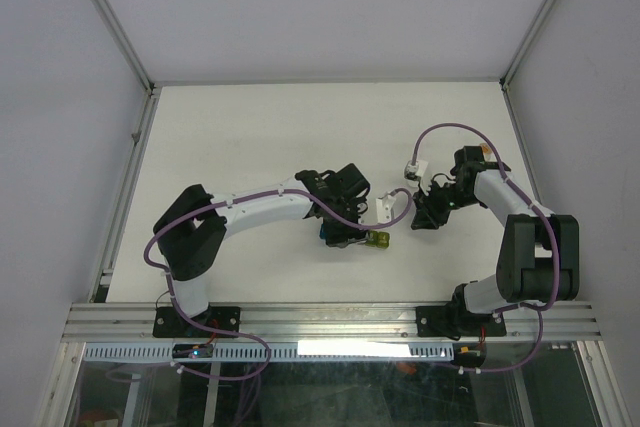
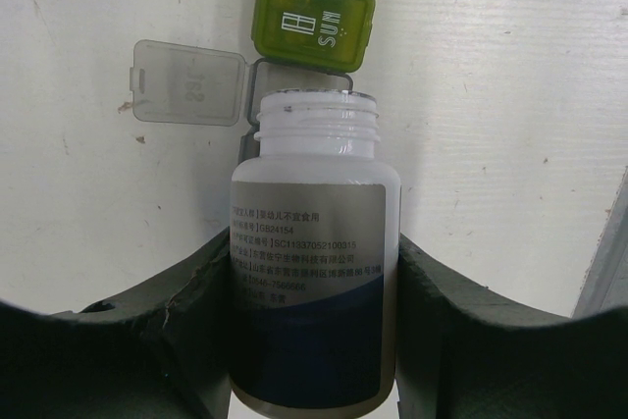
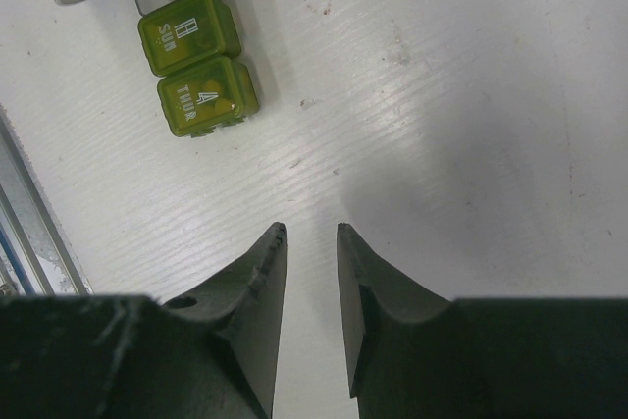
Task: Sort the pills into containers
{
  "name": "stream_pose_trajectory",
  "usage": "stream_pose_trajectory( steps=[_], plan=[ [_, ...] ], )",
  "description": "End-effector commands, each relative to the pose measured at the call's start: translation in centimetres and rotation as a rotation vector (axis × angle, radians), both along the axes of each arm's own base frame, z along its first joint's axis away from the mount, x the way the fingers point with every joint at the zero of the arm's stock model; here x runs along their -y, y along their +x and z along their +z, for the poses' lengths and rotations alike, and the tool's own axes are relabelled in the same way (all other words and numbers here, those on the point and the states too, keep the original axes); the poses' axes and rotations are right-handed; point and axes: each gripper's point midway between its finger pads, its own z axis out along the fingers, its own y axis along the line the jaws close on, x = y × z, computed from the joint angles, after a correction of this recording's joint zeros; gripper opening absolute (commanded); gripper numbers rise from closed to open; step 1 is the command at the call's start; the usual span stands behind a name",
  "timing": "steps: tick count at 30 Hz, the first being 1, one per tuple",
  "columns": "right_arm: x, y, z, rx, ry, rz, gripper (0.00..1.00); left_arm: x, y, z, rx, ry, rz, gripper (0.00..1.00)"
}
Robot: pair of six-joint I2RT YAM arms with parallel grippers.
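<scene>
Left wrist: uncapped bottle (image 2: 314, 272) before containers (image 2: 314, 19)

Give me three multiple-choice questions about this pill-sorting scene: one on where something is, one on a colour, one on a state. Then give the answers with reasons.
1. Where is the white plastic bottle with the grey-and-blue label?
A. between the fingers of the left claw
B. standing capped at the table's far edge
C. lying free on the table

2. What colour is the small plastic pill compartment marked SUN?
A. red
B. yellow-green
C. black

3. How is the clear flip lid of the grey compartment, just beyond the bottle's mouth?
A. shut
B. torn off
C. flipped open

Answers:
1 A: the left wrist view shows a finger against each side of the bottle.
2 B: both wrist views show it yellow-green.
3 C: the lid lies swung out to the side of its compartment.
</scene>
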Motion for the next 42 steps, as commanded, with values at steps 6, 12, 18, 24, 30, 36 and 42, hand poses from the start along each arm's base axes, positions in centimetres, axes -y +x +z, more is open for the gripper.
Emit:
stream_pose_trajectory(
  steps=[6,12,18,24,30,36,42],
  plan=[
    [-0.2,1.3,1.3,0.043,0.026,0.001,0.3,1.5,-0.5,2.2,0.021,-0.061,-0.026,0.0],
    [-0.2,1.3,1.2,0.042,0.03,0.001,0.3,0.9,0.2,1.8,0.067,-0.061,-0.018,0.0],
    [-0.1,1.4,1.1,0.045,0.023,-0.002,0.3,-0.1,0.1,0.9,0.065,-0.006,-0.001,0.0],
    [-0.1,1.5,1.2,0.043,0.022,-0.002,0.3,0.5,-0.5,2.1,0.048,-0.03,0.01,0.0],
    [-0.1,1.4,1.2,0.045,0.019,-0.004,0.3,1.0,-0.7,1.8,0.038,-0.048,-0.006,0.0],
    [-0.1,1.5,1.2,0.051,0.022,-0.003,0.3,0.4,0.0,1.7,0.083,-0.053,-0.003,0.0],
    [-0.1,1.5,1.2,0.052,0.022,-0.002,0.3,-0.2,-0.1,1.3,0.076,-0.006,0.008,0.0]
  ],
)
